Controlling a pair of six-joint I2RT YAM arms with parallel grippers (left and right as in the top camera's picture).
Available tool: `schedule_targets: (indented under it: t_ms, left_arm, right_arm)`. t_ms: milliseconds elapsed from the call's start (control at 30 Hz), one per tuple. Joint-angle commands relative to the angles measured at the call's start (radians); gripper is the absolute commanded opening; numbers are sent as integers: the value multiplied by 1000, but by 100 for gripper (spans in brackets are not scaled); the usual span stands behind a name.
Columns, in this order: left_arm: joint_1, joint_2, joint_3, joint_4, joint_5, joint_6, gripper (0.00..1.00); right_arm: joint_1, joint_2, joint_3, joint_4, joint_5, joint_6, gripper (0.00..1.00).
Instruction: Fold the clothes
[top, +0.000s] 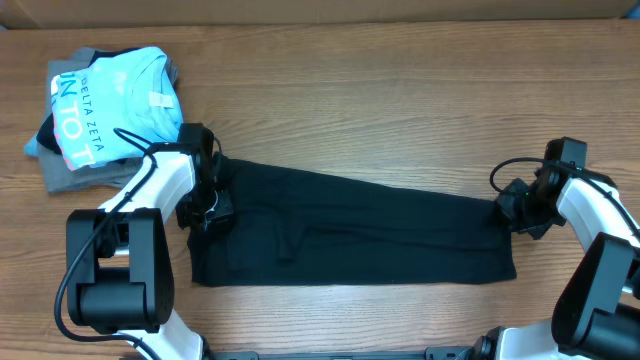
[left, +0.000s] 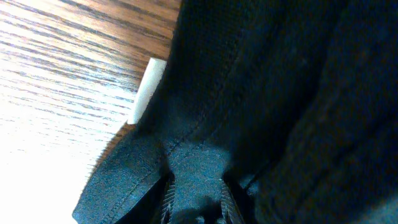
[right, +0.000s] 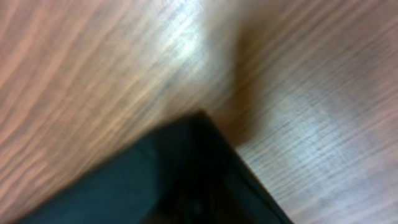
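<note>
Left gripper (top: 205, 212) jaws partly open, right gripper (top: 516, 212) lowered

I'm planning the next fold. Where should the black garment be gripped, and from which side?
The black garment lies spread out as one long strip, so its end corners are free edges. Probably take the far corner of each short end, each arm coming from its own outer side.

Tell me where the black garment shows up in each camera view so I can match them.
Overhead: black garment stretched left to right across the middle.
Left wrist: fills the right and bottom, lying below the left tool's parted fingers.
Right wrist: a blurred dark corner at bottom centre.
Shared landmark: the wood-grain table, upper left in both wrist views.
</note>
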Motion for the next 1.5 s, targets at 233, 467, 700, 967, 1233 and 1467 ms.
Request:
schedule_targets:
  t_ms: [233, 467, 700, 967, 1233, 1467]
  left_arm:
    - [-2, 6, -4, -2, 12, 19, 28]
    - [-2, 6, -3, 6, 41, 19, 28]
    - [-2, 6, 2, 6, 54, 19, 29]
    - [0, 6, 78, 5, 101, 54, 31]
    - [0, 4, 198, -79, 116, 91, 38]
    - [0, -24, 351, -195, 114, 151, 38]
  right_arm:
    - [-4, 3, 10, 137, -55, -7, 4]
    - [-10, 3, 28, 233, -55, -6, 4]
    - [-67, -8, 34, 173, -56, -7, 47]
    - [-224, 8, 47, 47, -160, -120, 60]
    - [-182, 106, 26, -97, -306, -252, 86]
    - [-143, 119, -67, -55, -370, -277, 70]
